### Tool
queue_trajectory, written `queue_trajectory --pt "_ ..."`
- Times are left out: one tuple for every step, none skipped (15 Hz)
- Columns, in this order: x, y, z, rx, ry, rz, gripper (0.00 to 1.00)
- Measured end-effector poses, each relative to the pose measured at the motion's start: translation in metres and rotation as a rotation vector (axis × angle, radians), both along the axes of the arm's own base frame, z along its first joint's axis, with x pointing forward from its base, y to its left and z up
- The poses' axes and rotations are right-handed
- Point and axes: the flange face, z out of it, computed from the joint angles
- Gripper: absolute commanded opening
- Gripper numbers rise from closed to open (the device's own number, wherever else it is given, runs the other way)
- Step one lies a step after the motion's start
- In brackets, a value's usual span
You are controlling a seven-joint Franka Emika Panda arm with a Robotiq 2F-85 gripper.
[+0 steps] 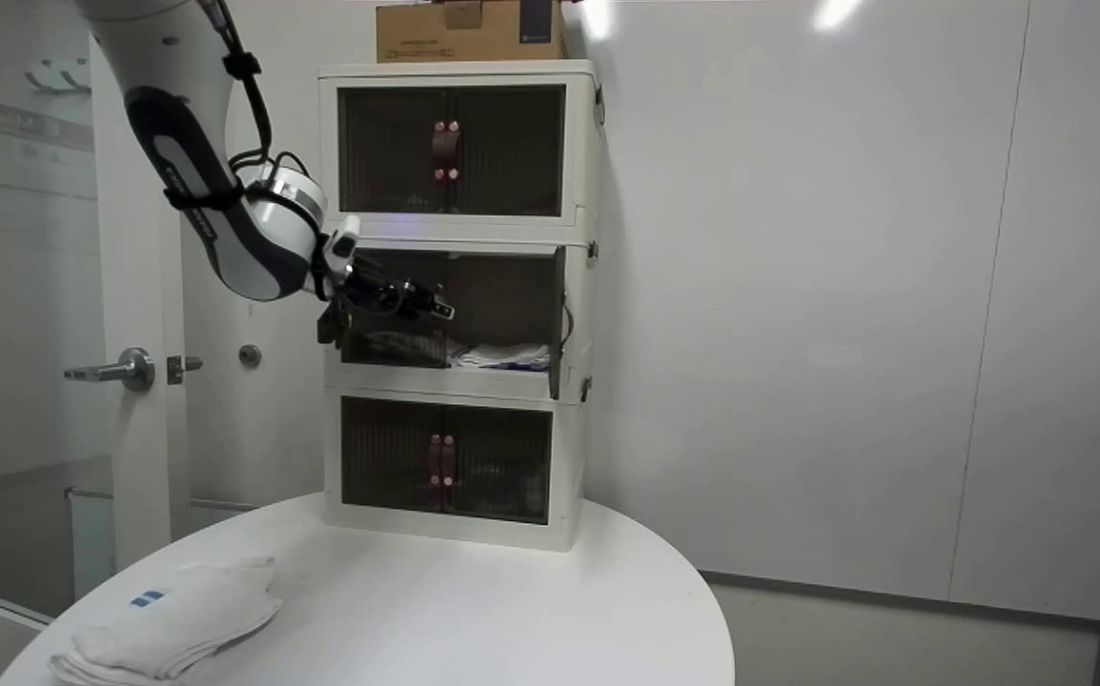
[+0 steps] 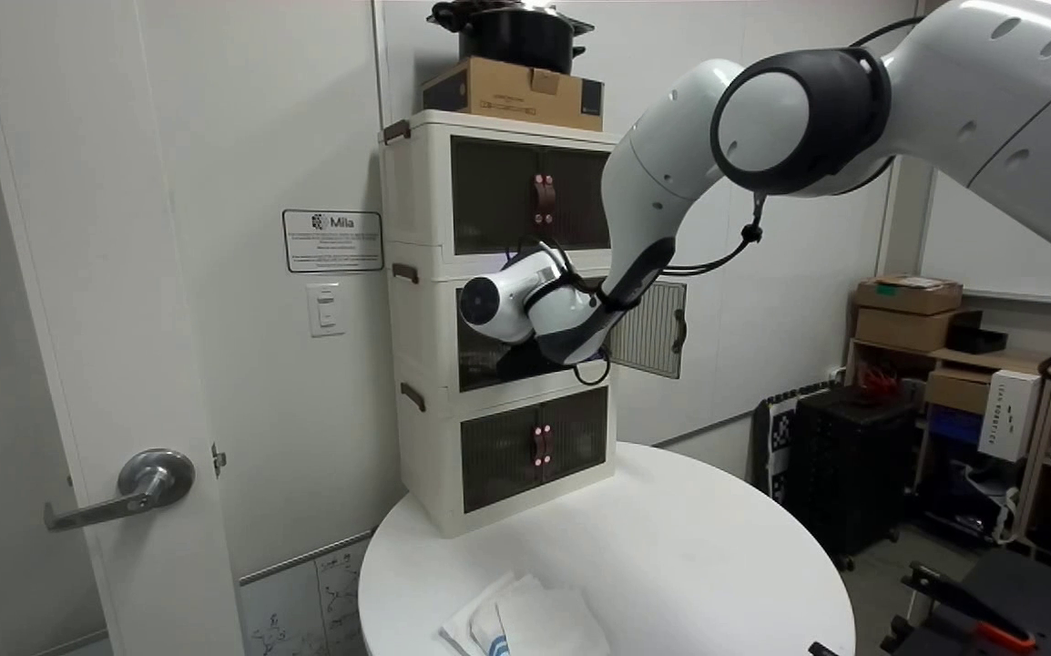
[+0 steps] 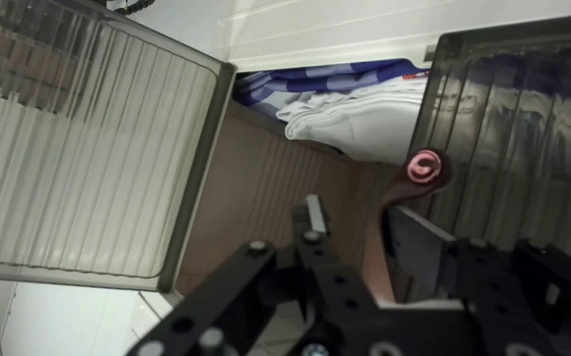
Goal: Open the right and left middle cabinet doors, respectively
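The right middle door stands swung wide open; it shows edge-on in an exterior view [image 1: 558, 324], face-on in an exterior view [image 2: 658, 330] and at left in the wrist view [image 3: 117, 158]. The left middle door [image 1: 402, 351] looks shut; it also shows at right in the wrist view [image 3: 518, 163]. Its reddish strap handle [image 3: 377, 247] lies between the fingers of my gripper [image 3: 355, 212], close against the right finger. My gripper is open. In an exterior view the gripper [image 1: 440, 310] is at the middle compartment's front; in an exterior view [image 2: 475, 360] the wrist covers much of the left door.
Folded white cloths [image 3: 355, 123] and a blue checked cloth [image 3: 315, 81] lie inside the middle compartment. The top doors [image 1: 502, 152] and bottom doors [image 1: 498, 467] are shut. A folded cloth [image 1: 178, 619] lies on the round white table [image 1: 474, 610]. A box [image 1: 464, 33] tops the cabinet.
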Motion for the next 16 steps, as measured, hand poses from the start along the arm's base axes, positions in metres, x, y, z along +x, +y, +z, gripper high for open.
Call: queue_trajectory --pt "0.000 0.002 0.000 0.004 0.001 0.010 0.09" --pt "0.000 0.004 0.000 0.007 0.001 0.016 0.05" --pt "0.000 0.006 0.001 0.008 0.001 0.021 0.05" --pt "-0.001 0.009 0.001 0.008 0.002 0.025 0.08" --pt "-0.001 0.009 0.000 0.008 0.003 0.025 0.10" --pt "-0.001 0.009 0.000 0.006 0.003 0.026 0.10" --pt "-0.001 0.009 0.000 0.005 0.005 0.027 0.11" --pt "-0.001 0.010 0.000 0.003 0.007 0.026 0.11" --pt "-0.002 0.011 0.000 -0.002 0.009 0.026 0.11" --pt "-0.003 0.012 0.000 -0.009 0.013 0.026 0.10" --pt "-0.004 0.015 0.000 -0.022 0.019 0.025 0.09" --pt "-0.007 0.018 -0.001 -0.039 0.028 0.020 0.10" --pt "-0.010 0.022 -0.003 -0.057 0.044 0.020 0.10" --pt "-0.015 0.026 -0.007 -0.077 0.066 0.017 0.10" --pt "-0.021 0.029 -0.013 -0.094 0.092 0.015 0.10" --pt "-0.028 0.032 -0.019 -0.107 0.118 0.016 0.10"
